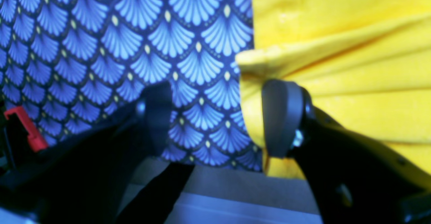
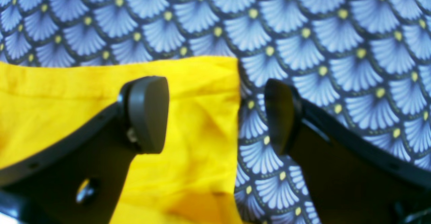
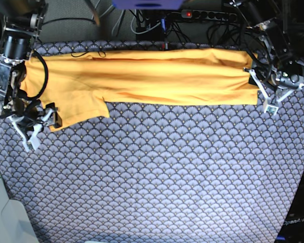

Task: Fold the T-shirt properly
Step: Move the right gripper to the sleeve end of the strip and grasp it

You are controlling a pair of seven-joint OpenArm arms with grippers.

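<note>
1. Scale-patterned cloth (image 3: 157, 167): blue-grey, covering the whole work surface; the landmark for every entry below.
2. T-shirt (image 3: 142, 76): yellow-orange, lying as a long, partly folded band across the far part of the cloth. One sleeve (image 3: 78, 109) reaches out from the band toward the cloth's middle on my right arm's side.
3. My right gripper (image 2: 215, 116): low over the cloth at the sleeve end of the T-shirt (image 2: 188, 133). My fingers stand wide apart and hold nothing. One pad (image 2: 148, 113) is over the yellow fabric, the other (image 2: 279, 116) over bare cloth (image 2: 303, 32), with the shirt's straight edge between them.
4. My left gripper (image 1: 219, 119): at the opposite end of the band, near the cloth's (image 1: 118, 49) edge. My fingers are likewise spread wide and empty. One pad (image 1: 281, 116) lies against the bunched yellow hem (image 1: 336, 65); the other (image 1: 160, 116) is over the pattern.
</note>
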